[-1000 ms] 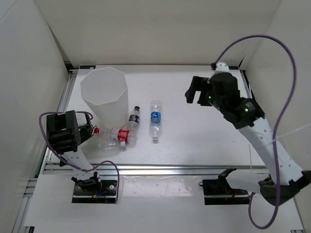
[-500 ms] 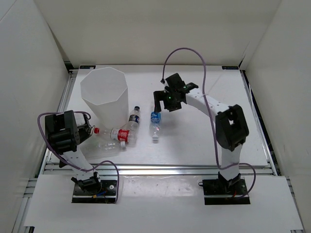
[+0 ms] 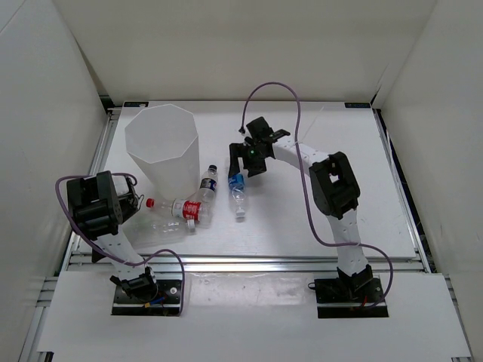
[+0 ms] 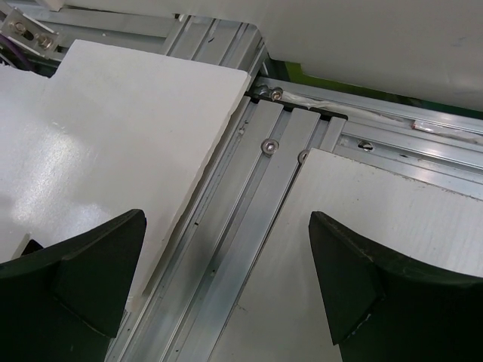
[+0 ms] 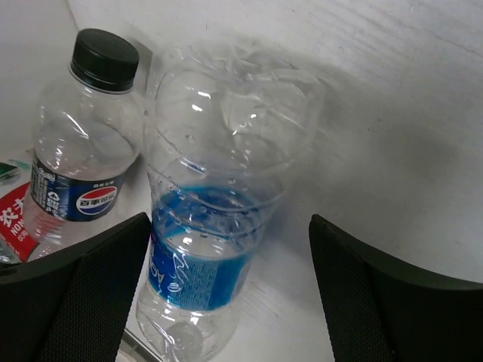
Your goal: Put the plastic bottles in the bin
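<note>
The tall white bin [image 3: 161, 147] stands at the back left. Several clear bottles lie to its right. A blue-labelled bottle [image 3: 238, 193] [image 5: 215, 226] lies on the table. A dark-capped bottle [image 3: 207, 183] [image 5: 83, 151] leans by the bin. A red-capped, red-labelled bottle [image 3: 175, 207] and an unlabelled one [image 3: 162, 225] lie nearer. My right gripper [image 3: 243, 167] [image 5: 229, 249] is open, low over the blue-labelled bottle's base end, with the bottle between its fingers and nearer the left one. My left gripper [image 3: 134, 197] [image 4: 226, 226] is open and empty beside the bin.
The left wrist view shows aluminium rails [image 4: 249, 211] and a white panel [image 4: 113, 136] at the table's edge. White walls enclose the table [image 3: 339, 204] at the back and sides. The right arm's purple cable [image 3: 272, 90] loops above the table.
My right arm has swung from the far right across to the blue-labelled bottle and come down over it. The bottle has shifted slightly left. The left arm has barely moved.
</note>
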### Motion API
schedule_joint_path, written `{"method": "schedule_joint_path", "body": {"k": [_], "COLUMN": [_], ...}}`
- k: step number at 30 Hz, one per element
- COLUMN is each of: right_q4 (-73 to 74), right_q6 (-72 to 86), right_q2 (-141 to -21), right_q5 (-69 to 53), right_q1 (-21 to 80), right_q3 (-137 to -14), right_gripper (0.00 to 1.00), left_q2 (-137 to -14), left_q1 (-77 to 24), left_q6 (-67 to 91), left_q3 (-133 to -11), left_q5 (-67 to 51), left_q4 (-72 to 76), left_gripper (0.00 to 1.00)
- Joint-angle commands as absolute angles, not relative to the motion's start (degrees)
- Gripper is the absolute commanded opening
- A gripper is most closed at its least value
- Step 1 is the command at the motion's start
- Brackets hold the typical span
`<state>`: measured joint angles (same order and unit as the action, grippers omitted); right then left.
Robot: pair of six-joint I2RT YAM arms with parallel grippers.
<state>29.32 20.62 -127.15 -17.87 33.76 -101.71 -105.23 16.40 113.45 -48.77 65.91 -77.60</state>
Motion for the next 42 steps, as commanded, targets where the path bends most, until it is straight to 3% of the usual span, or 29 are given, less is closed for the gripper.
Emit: {"method": "schedule_joint_path", "body": {"k": [1,2,9,16,25,33,38,42], "right_q4": [27.8,27.8,28.3,28.3,30.9,23.6,8.2,5.0], "right_q6": [21.3,21.3,20.2,19.6,21.0,17.4,15.5,13.2], "right_q2": [-126.5,-126.5,-122.2,-105.2,-96.9,-112.7,-117.8,-125.2], "right_q5": [-19.6,-19.6,-19.6,-19.6,-19.1,-18.4,-15.7,-14.4], "right_q1": [33.6,33.6,32.3,31.8,33.6,42.2,46.7,49.0], "right_q3": [-101.5,-100.9,-96.3,-91.6,-109.5,-140.4,-138.3,-145.7], "right_gripper": [0.88,0.85,0.36,0.21,0.15,0.17,0.22,0.23], "left_q2": [-105.1,-105.1,-105.1,-105.1,-105.1,-105.1,-105.1,-105.1], "left_q1": [16.9,16.9,17.9,17.9,17.9,17.9,17.9,17.9], "left_q6": [119.7,119.7,119.7,119.7,119.2,119.7,119.7,119.7], "left_q3": [-49.8,-49.8,-49.8,-49.8,-49.8,-49.8,-49.8,-49.8], "left_q5": [65.6,65.6,65.0,65.0,64.5,64.5,64.5,64.5], "left_q4": [-81.7,-81.7,-81.7,-81.7,-81.7,-81.7,-81.7,-81.7], "left_gripper": [1.0,1.0,1.0,1.0,1.0,1.0,1.0,1.0]}}
